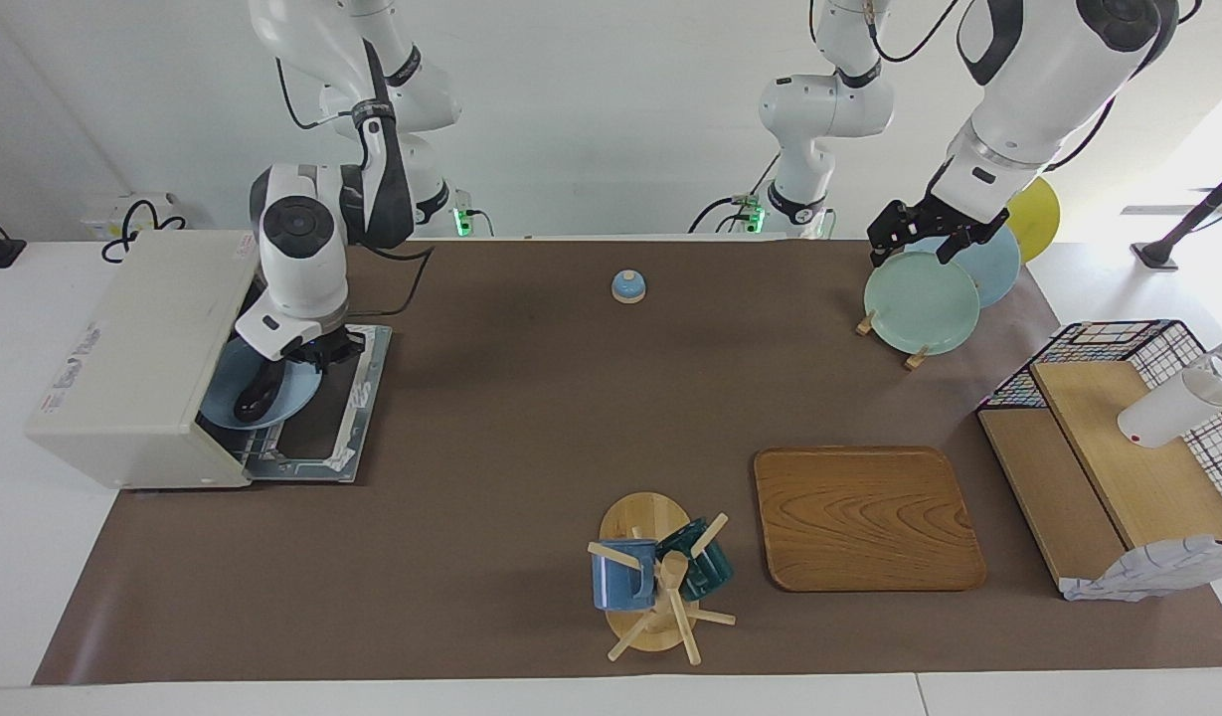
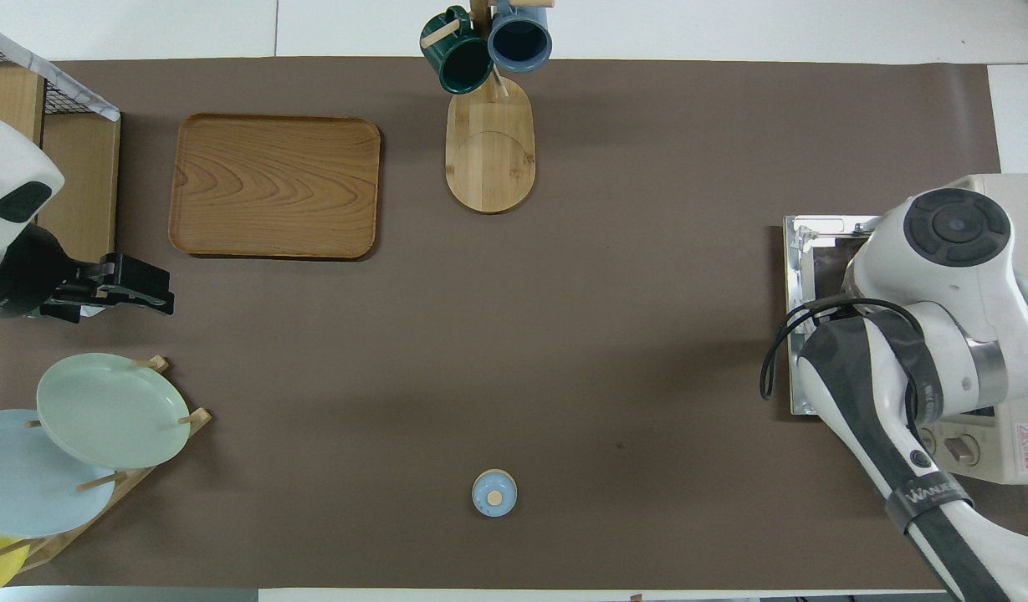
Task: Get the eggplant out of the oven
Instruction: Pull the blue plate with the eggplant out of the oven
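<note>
The cream-white oven (image 1: 133, 348) stands at the right arm's end of the table, its door (image 1: 357, 418) folded down flat. A blue plate (image 1: 223, 398) pokes out of the oven mouth, and the dark eggplant (image 1: 256, 396) lies on it. My right gripper (image 1: 297, 356) reaches down into the mouth and is shut on the blue plate's rim. In the overhead view the right arm covers the plate and eggplant; only the oven (image 2: 982, 451) and its door (image 2: 802, 334) show. My left gripper (image 1: 914, 239) (image 2: 158, 290) waits open over the plate rack, holding nothing.
A rack holds a green plate (image 1: 919, 303) and a blue plate (image 1: 993, 264). A wooden tray (image 1: 864, 517) and a mug tree (image 1: 660, 577) with two mugs lie farther from the robots. A small blue bell (image 1: 627, 286) sits nearer the robots. A wire basket (image 1: 1118, 348) with wooden boards stands at the left arm's end.
</note>
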### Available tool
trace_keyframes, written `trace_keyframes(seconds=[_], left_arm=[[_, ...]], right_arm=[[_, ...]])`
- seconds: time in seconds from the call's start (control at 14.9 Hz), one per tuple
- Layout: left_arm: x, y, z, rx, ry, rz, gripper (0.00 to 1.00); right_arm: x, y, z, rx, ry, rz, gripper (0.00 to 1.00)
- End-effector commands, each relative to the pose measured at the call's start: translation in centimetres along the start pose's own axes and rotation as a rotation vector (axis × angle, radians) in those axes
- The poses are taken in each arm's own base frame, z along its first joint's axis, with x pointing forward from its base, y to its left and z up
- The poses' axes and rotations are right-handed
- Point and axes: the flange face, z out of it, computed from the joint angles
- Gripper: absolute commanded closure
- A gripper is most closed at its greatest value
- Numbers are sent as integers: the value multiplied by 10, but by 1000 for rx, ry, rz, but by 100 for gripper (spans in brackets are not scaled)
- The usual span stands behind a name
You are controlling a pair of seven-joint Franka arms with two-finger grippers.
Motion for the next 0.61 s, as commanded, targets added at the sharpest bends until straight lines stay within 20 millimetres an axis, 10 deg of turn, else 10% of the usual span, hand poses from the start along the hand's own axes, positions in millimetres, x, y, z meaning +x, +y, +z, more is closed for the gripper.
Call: trace_keyframes(seconds=[0.0,0.54], left_arm=[[-1,-2,-5,18,-5,5,0],[-1,-3,-5,18,-5,5,0]], right_arm=[[11,-38,-35,-24,8,3,100],[33,-287,-121,96,60,166,100]])
